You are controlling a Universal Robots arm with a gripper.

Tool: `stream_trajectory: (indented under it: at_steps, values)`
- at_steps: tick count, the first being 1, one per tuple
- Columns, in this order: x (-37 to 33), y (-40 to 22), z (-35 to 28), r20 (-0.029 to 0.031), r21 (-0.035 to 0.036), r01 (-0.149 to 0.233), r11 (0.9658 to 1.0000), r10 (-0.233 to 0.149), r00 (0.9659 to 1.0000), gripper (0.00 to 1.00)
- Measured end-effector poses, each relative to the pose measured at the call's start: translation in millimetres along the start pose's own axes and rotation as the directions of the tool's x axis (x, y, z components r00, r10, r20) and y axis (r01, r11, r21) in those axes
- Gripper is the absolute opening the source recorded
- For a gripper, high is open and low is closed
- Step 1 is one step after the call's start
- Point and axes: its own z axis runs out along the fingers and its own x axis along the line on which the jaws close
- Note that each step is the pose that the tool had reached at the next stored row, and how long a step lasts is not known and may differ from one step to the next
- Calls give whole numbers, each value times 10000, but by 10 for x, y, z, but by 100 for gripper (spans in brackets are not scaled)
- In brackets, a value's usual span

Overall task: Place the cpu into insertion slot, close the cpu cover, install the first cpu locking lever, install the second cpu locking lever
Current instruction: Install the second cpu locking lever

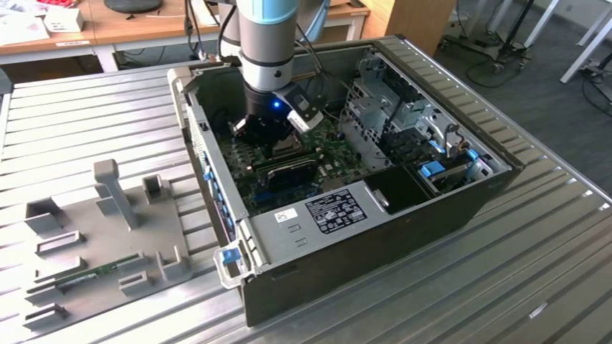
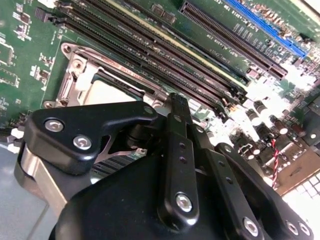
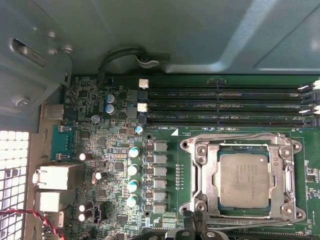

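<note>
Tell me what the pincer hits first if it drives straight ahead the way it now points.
Likely the cpu cover closed over the cpu; the pincer points down at that socket's edge, though depth is unclear.

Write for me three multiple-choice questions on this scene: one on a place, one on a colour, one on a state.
1. Where is the cpu? A on the slatted table; B in the insertion slot; C on the grey fixture.
2. What colour is the motherboard? A red; B white; C green.
3. How is the cpu cover? A standing upright; B lying flat around the cpu; C taken away.
Key: B, the chip sits inside the socket; C, the board is green in both wrist views; B, its frame lies level over the socket.
</note>
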Motion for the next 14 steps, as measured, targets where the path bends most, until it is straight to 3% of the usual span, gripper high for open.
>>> stream_trajectory:
  at_steps: [14]
  values:
    - [65,-4,84,2,-24,-1,10000,1,10000,10]
